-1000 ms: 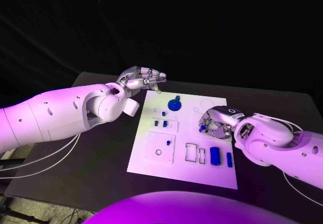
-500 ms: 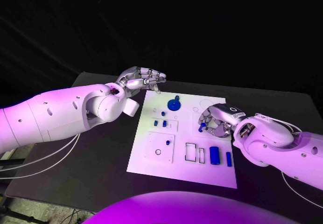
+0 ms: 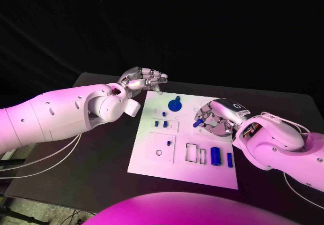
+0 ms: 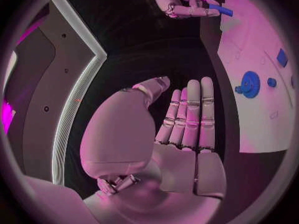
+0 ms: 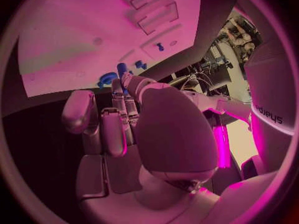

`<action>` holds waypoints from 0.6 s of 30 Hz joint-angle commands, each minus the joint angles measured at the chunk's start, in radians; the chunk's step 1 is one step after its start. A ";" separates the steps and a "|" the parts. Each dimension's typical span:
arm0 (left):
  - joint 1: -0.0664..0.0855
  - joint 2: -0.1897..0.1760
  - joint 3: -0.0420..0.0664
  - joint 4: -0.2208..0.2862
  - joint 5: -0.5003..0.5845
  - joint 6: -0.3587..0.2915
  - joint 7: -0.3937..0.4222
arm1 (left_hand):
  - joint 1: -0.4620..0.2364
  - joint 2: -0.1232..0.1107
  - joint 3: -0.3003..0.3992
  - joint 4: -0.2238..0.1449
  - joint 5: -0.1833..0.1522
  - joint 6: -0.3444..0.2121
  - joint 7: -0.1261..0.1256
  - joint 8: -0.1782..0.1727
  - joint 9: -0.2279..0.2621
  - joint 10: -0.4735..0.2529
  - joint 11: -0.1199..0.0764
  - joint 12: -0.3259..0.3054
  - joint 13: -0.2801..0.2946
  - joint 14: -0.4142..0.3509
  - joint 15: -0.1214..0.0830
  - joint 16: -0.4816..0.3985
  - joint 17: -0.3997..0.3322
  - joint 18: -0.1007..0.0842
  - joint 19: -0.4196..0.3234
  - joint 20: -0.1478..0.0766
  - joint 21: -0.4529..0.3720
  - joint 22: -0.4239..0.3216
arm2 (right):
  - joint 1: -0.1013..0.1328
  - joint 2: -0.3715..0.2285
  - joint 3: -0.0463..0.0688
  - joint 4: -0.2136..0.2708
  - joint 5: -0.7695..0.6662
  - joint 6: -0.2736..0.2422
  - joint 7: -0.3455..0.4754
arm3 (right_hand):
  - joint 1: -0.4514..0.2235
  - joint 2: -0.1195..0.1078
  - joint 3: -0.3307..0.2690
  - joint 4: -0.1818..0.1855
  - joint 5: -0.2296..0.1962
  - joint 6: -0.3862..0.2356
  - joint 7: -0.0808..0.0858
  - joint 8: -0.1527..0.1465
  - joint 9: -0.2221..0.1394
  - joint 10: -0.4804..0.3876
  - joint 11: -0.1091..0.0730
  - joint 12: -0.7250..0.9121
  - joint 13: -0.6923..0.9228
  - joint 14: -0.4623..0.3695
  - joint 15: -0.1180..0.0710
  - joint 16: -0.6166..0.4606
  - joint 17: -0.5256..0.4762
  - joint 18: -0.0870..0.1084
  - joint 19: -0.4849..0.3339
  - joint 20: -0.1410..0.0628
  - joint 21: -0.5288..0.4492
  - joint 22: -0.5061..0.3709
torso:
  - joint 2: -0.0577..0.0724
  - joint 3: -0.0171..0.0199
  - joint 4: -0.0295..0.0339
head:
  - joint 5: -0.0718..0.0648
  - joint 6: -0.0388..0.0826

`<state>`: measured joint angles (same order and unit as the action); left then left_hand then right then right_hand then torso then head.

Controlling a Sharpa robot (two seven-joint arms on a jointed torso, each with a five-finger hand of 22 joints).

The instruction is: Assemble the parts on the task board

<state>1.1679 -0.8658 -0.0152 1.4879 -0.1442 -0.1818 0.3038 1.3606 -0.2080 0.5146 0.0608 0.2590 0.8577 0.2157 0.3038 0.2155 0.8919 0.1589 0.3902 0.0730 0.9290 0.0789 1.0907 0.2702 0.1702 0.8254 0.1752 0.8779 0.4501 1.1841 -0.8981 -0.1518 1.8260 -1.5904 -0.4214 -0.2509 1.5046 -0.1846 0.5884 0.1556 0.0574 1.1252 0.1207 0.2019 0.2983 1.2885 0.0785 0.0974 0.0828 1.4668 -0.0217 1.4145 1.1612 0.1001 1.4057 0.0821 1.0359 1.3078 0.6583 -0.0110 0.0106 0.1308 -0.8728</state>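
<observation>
right hand [image 3: 215, 123] pinches a small blue peg [image 3: 197, 123], carried over the task board [image 3: 165, 161] near its far right part. left hand [image 3: 143, 78] empty, fingers extended, off the board's far left corner. next, probably: lower the peg into its socket, aligned upright.

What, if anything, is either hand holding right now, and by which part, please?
The right hand pinches a small blue peg by one end in its fingertips, above the task board. The left hand holds nothing.
</observation>
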 commanded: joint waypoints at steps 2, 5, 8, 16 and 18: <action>-0.001 0.005 0.001 -0.001 -0.003 0.021 0.003 | 0.004 0.012 -0.004 -0.003 0.001 -0.006 0.003 -0.005 -0.001 -0.008 -0.001 0.005 -0.001 0.000 0.006 -0.005 -0.001 0.013 0.004 0.005 -0.006 -0.002 | -0.001 0.036 0.000 0.029 0.017 -0.015 0.011 | -0.012 0.002 0.006 -0.002 0.002 -0.008 -0.002 0.036 0.079 0.037 -0.031 -0.005 -0.003 0.032 -0.006 0.003 0.000 -0.005 0.002 -0.007 0.006 0.087 | 0.001 0.0012 -0.0024 | 0.004 0.000; -0.002 0.009 0.001 -0.003 -0.004 0.023 0.003 | 0.004 0.012 -0.004 -0.003 0.001 -0.006 0.003 -0.005 -0.001 -0.008 -0.001 0.005 -0.001 0.000 0.006 -0.005 -0.001 0.013 0.004 0.005 -0.006 -0.002 | -0.010 0.080 -0.001 0.031 0.021 -0.010 0.021 | -0.016 0.002 0.009 -0.004 0.001 -0.009 -0.002 0.038 0.082 0.037 -0.031 -0.006 -0.003 0.032 -0.006 0.003 -0.002 -0.004 0.000 -0.007 0.000 0.085 | 0.000 0.0000 -0.0005 | 0.001 0.000; -0.002 0.013 0.001 -0.005 -0.005 0.026 0.003 | 0.004 0.012 -0.004 -0.003 0.001 -0.006 0.003 -0.005 -0.001 -0.008 -0.001 0.005 -0.001 0.000 0.006 -0.005 -0.001 0.013 0.004 0.005 -0.006 -0.002 | -0.026 0.128 -0.002 0.023 0.021 -0.002 0.033 | -0.018 0.002 0.011 -0.006 0.001 -0.011 -0.002 0.039 0.084 0.037 -0.030 -0.007 -0.003 0.031 -0.006 0.001 -0.006 -0.003 -0.001 -0.007 -0.005 0.084 | -0.001 -0.0011 0.0016 | 0.004 0.000; -0.003 0.014 0.000 -0.009 -0.006 0.027 0.001 | 0.004 0.012 -0.004 -0.003 0.001 -0.006 0.003 -0.005 -0.001 -0.008 -0.001 0.005 -0.001 0.000 0.006 -0.005 -0.001 0.013 0.004 0.005 -0.006 -0.002 | -0.083 0.225 -0.005 -0.020 0.003 0.030 0.057 | -0.022 0.003 0.016 -0.012 0.002 -0.014 -0.001 0.040 0.088 0.037 -0.030 -0.009 -0.003 0.031 -0.006 0.001 -0.007 -0.002 -0.003 -0.007 -0.011 0.083 | 0.002 -0.0008 0.0007 | 0.016 0.000; -0.003 0.014 0.000 -0.009 -0.006 0.027 0.000 | 0.004 0.012 -0.004 -0.003 0.001 -0.006 0.003 -0.005 -0.001 -0.008 -0.001 0.005 -0.001 0.000 0.006 -0.005 -0.001 0.013 0.004 0.005 -0.006 -0.002 | -0.092 0.237 -0.006 -0.030 0.000 0.039 0.060 | -0.022 0.003 0.016 -0.012 0.002 -0.014 -0.001 0.040 0.088 0.037 -0.030 -0.009 -0.003 0.031 -0.006 0.001 -0.007 -0.002 -0.003 -0.007 -0.011 0.083 | 0.003 -0.0007 0.0012 | 0.017 0.000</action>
<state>1.1645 -0.8538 -0.0154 1.4776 -0.1457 -0.1732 0.3005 1.3657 -0.2029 0.5146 0.0608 0.2590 0.8577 0.2157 0.3038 0.2155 0.8919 0.1589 0.3901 0.0729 0.9290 0.0789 1.0907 0.2703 0.1702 0.8255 0.1752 0.8779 0.4493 1.0952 -0.6648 -0.1583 1.8022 -1.5735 -0.4158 -0.2153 1.4890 -0.1818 0.5993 0.1446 0.0572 1.1129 0.1192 0.2078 0.2985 1.2885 0.0785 0.0917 0.0798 1.4668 -0.0215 1.4144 1.1543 0.1001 1.4019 0.0784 1.0277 1.3075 0.6599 -0.0116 0.0115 0.1450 -0.8728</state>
